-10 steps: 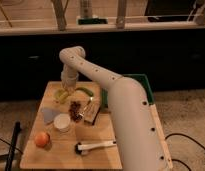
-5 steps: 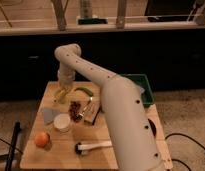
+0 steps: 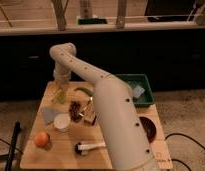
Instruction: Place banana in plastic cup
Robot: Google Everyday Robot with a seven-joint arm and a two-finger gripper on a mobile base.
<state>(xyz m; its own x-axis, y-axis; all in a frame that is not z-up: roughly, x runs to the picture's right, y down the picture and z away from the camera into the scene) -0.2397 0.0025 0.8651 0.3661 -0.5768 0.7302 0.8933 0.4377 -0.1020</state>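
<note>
My gripper (image 3: pixel 60 89) points down over the far left part of the wooden table (image 3: pixel 56 155), at the end of the long cream arm. A pale yellow-green banana (image 3: pixel 59 97) shows right at its tip, near the table top. I cannot tell whether the gripper holds it or only touches it. The white plastic cup (image 3: pixel 61 121) stands upright in front of the gripper, about a cup's width nearer the table's front, and looks empty.
A darker green slim curved item (image 3: pixel 84 90) lies right of the gripper. A brown snack bag (image 3: pixel 76 110) sits beside the cup, a pale cloth (image 3: pixel 47 115) to its left. An orange (image 3: pixel 42 139), a black-and-white brush (image 3: pixel 89 146), a red-brown bowl (image 3: pixel 149 129) and a green tray (image 3: pixel 139 87) are also there.
The arm has moved slightly left at the table's back. The gripper now sits a little further left and at about the same height, over the banana.
</note>
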